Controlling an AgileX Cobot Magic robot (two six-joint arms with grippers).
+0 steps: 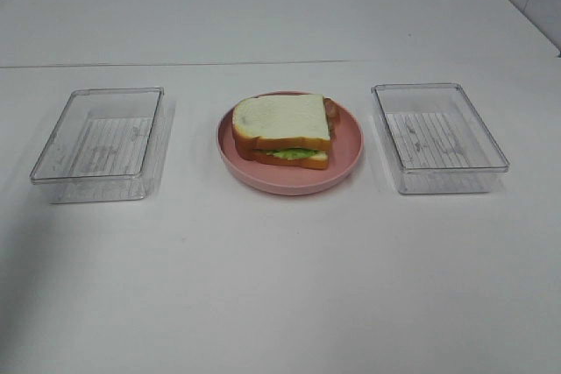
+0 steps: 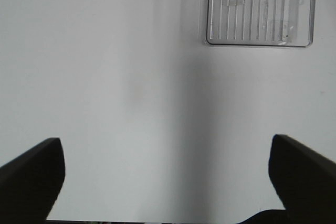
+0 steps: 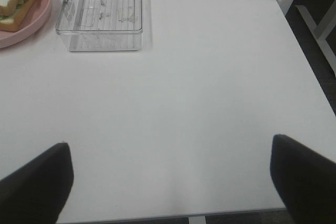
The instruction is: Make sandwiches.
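A sandwich (image 1: 282, 131) lies on a pink plate (image 1: 349, 142) at the table's middle: white bread slices with tan crust, green lettuce showing at the front edge and a reddish strip at the back right. The sandwich (image 3: 13, 1) and plate (image 3: 29, 27) also show at the edge of the right wrist view. Neither gripper appears in the high view. My left gripper (image 2: 167, 174) is open over bare white table, with nothing between its dark fingers (image 2: 32, 174). My right gripper (image 3: 170, 177) is open too, over the table near its front edge.
A clear plastic box (image 1: 101, 142) stands left of the plate and another clear box (image 1: 438, 136) right of it; both hold nothing. The left box (image 2: 260, 9) and the right box (image 3: 102, 14) show in the wrist views. The table's right edge (image 3: 310, 72) drops to dark floor.
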